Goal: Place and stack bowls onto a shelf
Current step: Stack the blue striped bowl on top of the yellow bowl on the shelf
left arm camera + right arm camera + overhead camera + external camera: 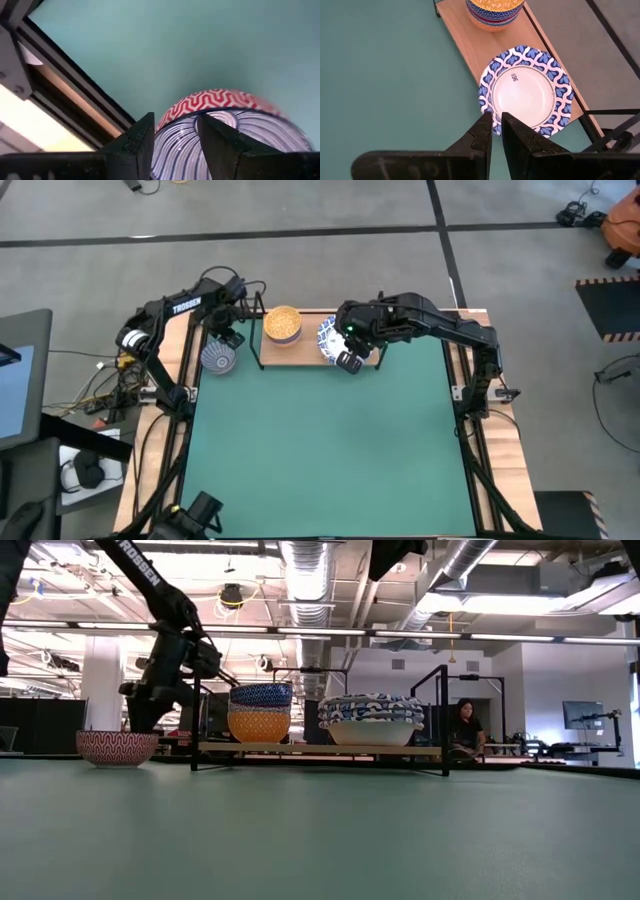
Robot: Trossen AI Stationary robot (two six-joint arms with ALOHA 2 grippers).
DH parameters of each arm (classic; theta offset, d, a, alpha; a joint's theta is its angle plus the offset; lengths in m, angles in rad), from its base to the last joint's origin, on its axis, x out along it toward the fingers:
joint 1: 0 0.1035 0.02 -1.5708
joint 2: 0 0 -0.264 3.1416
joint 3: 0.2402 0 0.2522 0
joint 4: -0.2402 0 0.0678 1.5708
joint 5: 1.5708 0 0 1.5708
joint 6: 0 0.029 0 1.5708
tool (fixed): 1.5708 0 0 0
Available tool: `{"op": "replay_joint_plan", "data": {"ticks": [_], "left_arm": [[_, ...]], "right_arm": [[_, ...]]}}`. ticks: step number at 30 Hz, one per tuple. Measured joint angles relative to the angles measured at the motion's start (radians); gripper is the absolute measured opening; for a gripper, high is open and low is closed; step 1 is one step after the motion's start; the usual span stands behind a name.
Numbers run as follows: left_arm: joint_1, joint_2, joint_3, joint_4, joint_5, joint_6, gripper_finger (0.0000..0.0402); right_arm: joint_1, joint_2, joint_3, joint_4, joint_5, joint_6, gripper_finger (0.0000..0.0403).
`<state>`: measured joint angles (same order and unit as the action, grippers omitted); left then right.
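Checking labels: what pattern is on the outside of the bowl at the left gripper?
Red and white zigzag on the bowl, clearest in the low view.

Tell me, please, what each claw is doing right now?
Left claw: closed on the rim of the red bowl, which sits on the green mat.
Right claw: nearly closed, holding nothing, beside the white bowl on the shelf.

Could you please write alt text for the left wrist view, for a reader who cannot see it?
The left gripper straddles the rim of a red zigzag-patterned bowl with a white, ribbed inside, one dark finger on each side of the rim. The bowl sits on the green mat, near the table's wooden edge.
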<state>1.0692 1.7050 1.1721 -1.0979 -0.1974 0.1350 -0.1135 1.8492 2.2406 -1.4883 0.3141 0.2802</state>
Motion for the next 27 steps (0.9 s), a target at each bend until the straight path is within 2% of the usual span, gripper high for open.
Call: {"op": "replay_joint_plan", "data": {"ticks": [6,12,16,22,27], "left_arm": [[0.001,-0.001,-0.029,0.039,0.020,-0.142,0.0134],[-0.028,-0.001,-0.080,0.066,0.010,-0.164,0.0123],[-0.029,-0.001,-0.082,0.081,0.008,-0.199,0.0094],[-0.030,-0.003,-0.081,0.052,0.024,-0.169,0.0017],[-0.032,-0.014,-0.079,0.030,0.035,-0.155,0.0013]], "right_arm": [[0.000,0.000,0.000,0.000,0.001,-0.001,0.0066],[0.000,0.000,0.000,-0.001,0.002,-0.002,0.0066],[0.000,0.000,0.000,-0.001,0.004,-0.022,0.0066],[-0.007,0.000,0.000,-0.002,0.005,-0.044,0.0066],[-0.020,0.000,0.000,-0.014,0.006,-0.053,0.0066]]}}
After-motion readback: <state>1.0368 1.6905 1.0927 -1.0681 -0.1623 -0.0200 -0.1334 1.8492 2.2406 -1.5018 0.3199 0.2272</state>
